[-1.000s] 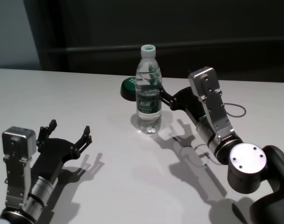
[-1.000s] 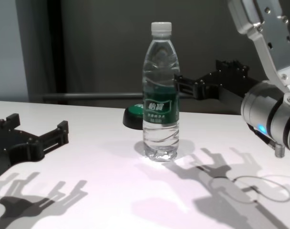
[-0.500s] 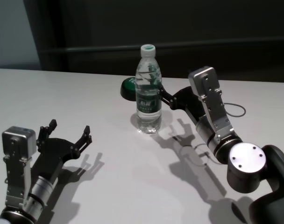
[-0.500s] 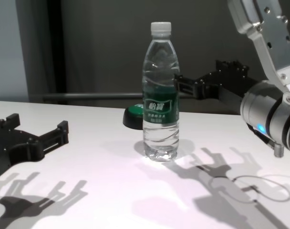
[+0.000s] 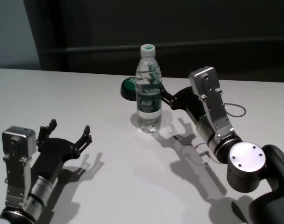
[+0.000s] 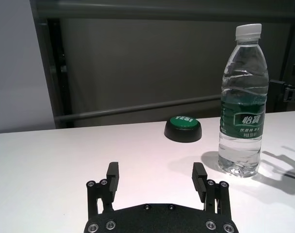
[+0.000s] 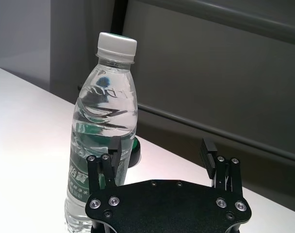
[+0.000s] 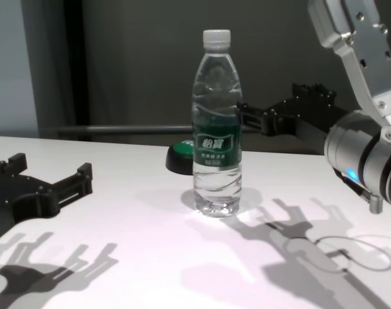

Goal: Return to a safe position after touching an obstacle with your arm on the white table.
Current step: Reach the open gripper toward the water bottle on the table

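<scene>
Upright near the middle of the white desk (image 5: pixel 109 186) stands the obstacle, a clear water bottle (image 5: pixel 148 91) with a white cap and a dark green label. Just behind it, toward the far edge, sits a low black dome button (image 6: pixel 183 128) with a green top, partly hidden by the bottle in the head view.

The right claw (image 5: pixel 161 93) reaches in from the robot's right, held above the desk at about the height of the label. Its fingers are spread apart and hold nothing. In the right wrist view one finger (image 7: pixel 114 154) overlaps the bottle's side, and in the chest view the fingertip (image 8: pixel 242 114) lies right at the bottle's edge; whether it actually touches cannot be told. The other finger stands off to the side, away from the bottle. A thin grey cable loop (image 5: pixel 235 111) hangs by the right forearm.

The left claw (image 5: pixel 69 135) is parked low over the desk on the robot's left, well apart from the bottle, its fingers likewise apart and empty, pointing toward the far side.
</scene>
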